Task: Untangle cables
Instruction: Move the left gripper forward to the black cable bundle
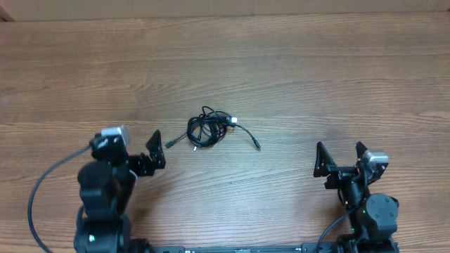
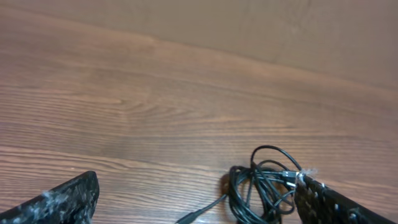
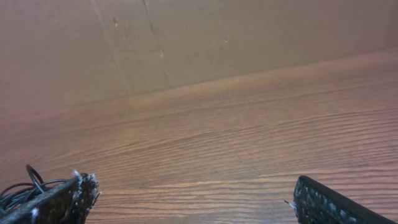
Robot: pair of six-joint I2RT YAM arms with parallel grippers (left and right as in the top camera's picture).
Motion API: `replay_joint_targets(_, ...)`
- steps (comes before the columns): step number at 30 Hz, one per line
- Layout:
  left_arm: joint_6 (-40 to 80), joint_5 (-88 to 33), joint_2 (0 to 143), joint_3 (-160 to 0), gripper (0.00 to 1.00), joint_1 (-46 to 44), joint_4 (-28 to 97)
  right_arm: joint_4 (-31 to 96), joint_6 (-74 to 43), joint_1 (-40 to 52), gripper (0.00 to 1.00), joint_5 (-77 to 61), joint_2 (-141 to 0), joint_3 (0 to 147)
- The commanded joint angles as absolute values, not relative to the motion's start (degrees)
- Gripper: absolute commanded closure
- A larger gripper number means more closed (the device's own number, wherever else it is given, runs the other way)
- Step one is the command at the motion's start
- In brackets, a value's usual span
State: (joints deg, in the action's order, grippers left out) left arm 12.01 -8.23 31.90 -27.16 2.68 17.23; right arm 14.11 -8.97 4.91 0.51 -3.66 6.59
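Note:
The cables (image 1: pixel 206 128) lie as one small tangle of thin black cords in the middle of the wooden table. One loose end with a plug trails right (image 1: pixel 257 145), another plug end points left (image 1: pixel 171 144), and a silver-tipped plug (image 1: pixel 233 121) sits on top. My left gripper (image 1: pixel 156 150) is open and empty just left of the tangle. In the left wrist view the cables (image 2: pixel 261 186) lie ahead near the right finger of the open gripper (image 2: pixel 199 208). My right gripper (image 1: pixel 340 156) is open and empty, well to the right of the tangle. In the right wrist view the gripper (image 3: pixel 196 202) is open, and the cables (image 3: pixel 18 190) show at the far left edge.
The wooden table (image 1: pixel 316 77) runs to a brown cardboard wall at the back (image 3: pixel 186 37). Thick black arm wires loop at the front left (image 1: pixel 39 193) and front right (image 1: pixel 330 235).

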Motion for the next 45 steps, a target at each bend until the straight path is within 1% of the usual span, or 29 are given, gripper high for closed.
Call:
replay_joint_targets(1, 11.81, -12.25, 39.0, -34.28, 0.01, 2.96, 18.96, 15.86, -8.91, 5.19, 0.0, 1.28, -8.01, 12.34)
replay_joint_targets(8, 11.77, -14.9, 51.94, -45.5, 0.0, 2.24, 25.65, 22.68, -8.93, 5.19, 0.0, -1.17, -19.94, 23.09)
replay_joint_targets(14, 11.05, -16.32, 64.2, -58.54, 0.0, -3.31, 31.27, 33.3, -8.95, 5.19, 0.0, -5.43, -32.1, 36.38)
replay_joint_targets(19, 10.94, -16.16, 71.88, -66.7, 0.0, -7.73, 37.01, 44.03, -8.95, 5.19, 0.0, -6.74, -38.44, 45.34)
replay_joint_targets(24, 10.94, -16.19, 75.83, -69.12, 0.0, -9.45, 40.82, 53.01, -8.95, 5.19, 0.0, -10.22, -43.11, 54.24)
replay_joint_targets(29, 10.98, -16.19, 78.72, -69.12, 0.0, -9.45, 44.86, 53.98, -8.95, 5.19, 0.0, -14.98, -44.16, 57.82)
replay_joint_targets(31, 12.86, -16.69, 80.03, -69.12, 0.0, -9.45, 44.56, 53.12, -8.95, 5.19, 0.0, -15.33, -44.16, 57.87)
replay_joint_targets(35, 20.99, -16.99, 81.91, -69.12, 0.0, -10.35, 35.77, 52.84, -8.95, 5.19, 0.0, -15.31, -44.18, 57.84)
replay_joint_targets(38, 24.91, -11.42, 83.94, -69.12, 0.0, -12.56, 33.78, 52.84, -8.95, 5.19, 0.0, -15.31, -44.16, 57.84)
replay_joint_targets(40, 26.02, -8.38, 86.02, -69.17, 0.0, -14.2, 33.3, 52.84, -8.95, 5.19, 0.0, -15.31, -44.18, 57.84)
replay_joint_targets(45, 26.09, -6.85, 92.09, -69.17, 0.0, -17.1, 31.18, 52.86, -8.95, 5.19, 0.0, -15.29, -44.18, 57.84)
